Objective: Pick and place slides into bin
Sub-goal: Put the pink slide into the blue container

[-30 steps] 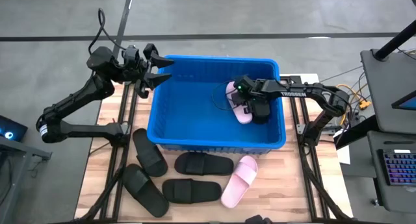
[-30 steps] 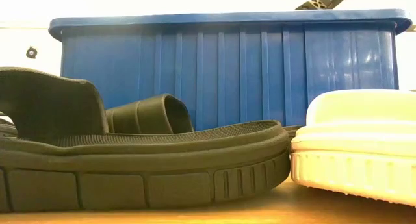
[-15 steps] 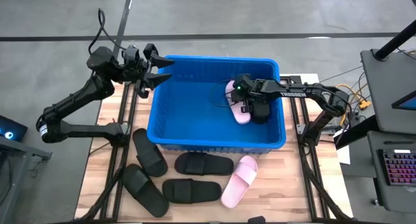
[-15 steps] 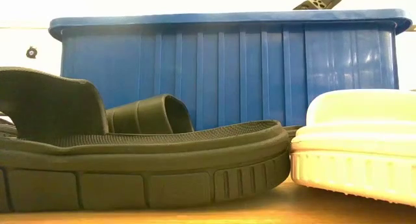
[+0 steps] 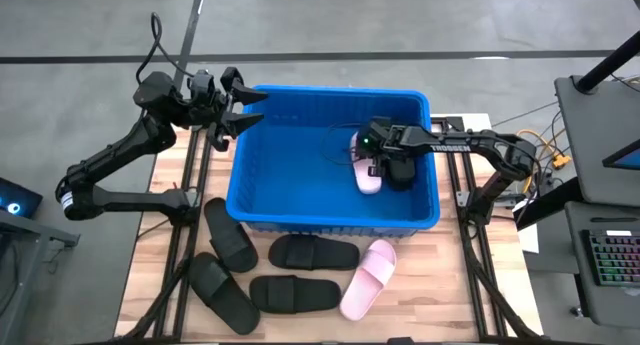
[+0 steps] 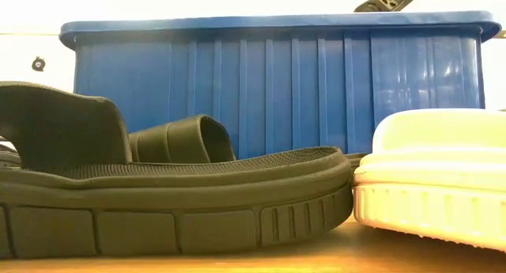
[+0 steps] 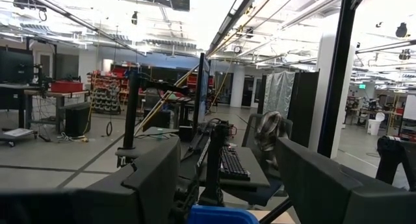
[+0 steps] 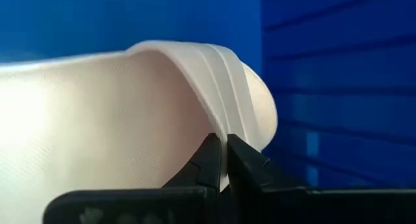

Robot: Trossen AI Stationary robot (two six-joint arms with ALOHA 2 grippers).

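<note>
Right tool (image 8: 223, 160) pinches pink slide (image 8: 117, 113) inside bin (image 5: 300, 220).

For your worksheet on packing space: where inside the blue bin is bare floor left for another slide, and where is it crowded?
The bin is bare across its left and middle floor, bordered by the left wall and the pink slide. It is crowded on the right, where the right gripper is shut on that slide's strap. The left gripper hangs at the far-left corner.

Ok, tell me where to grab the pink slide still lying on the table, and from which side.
Grip the pink slide by its wide strap, coming straight down from above. It lies flat beside a black slide, in front of the bin, and the raised strap probably gives the fingers an edge to pinch, much as the right gripper pinches the strap of the pink slide in the bin.
</note>
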